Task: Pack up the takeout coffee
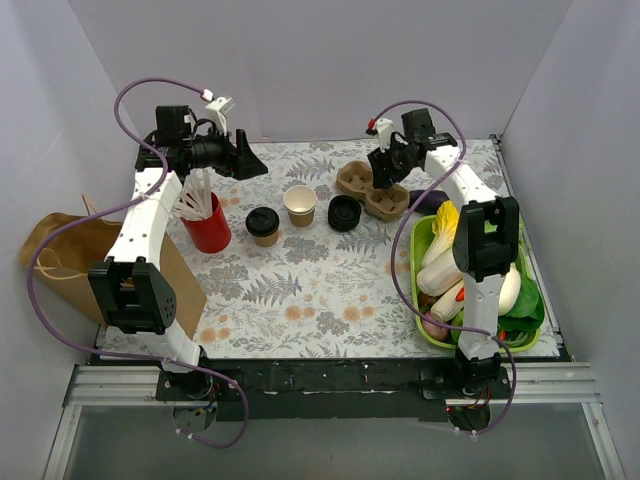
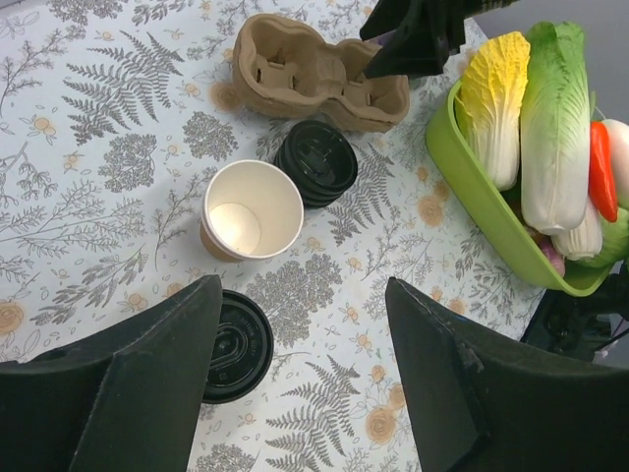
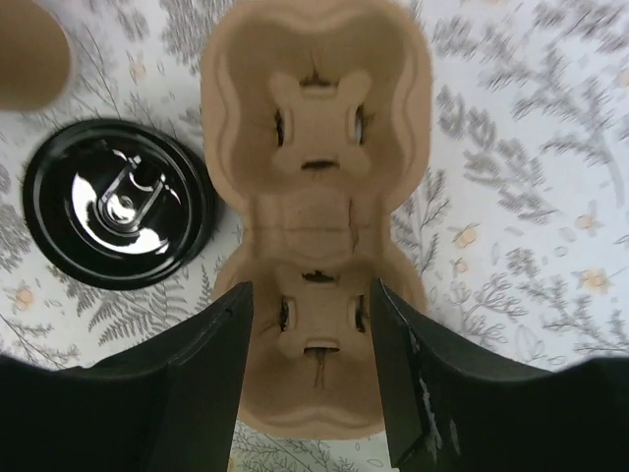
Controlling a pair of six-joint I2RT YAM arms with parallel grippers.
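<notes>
Pulp carrier (image 3: 314, 197) may skid
Right gripper (image 3: 310, 287) open astride its six o'clock pocket (left gripper (image 2: 305, 285) open, empty); uneven pinch could twist it.

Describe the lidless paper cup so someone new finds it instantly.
On the fern-print table cover, look just left of the brown two-cup carrier. The paper cup stands upright between a lidded cup and a loose black lid; it alone is open-topped.
</notes>
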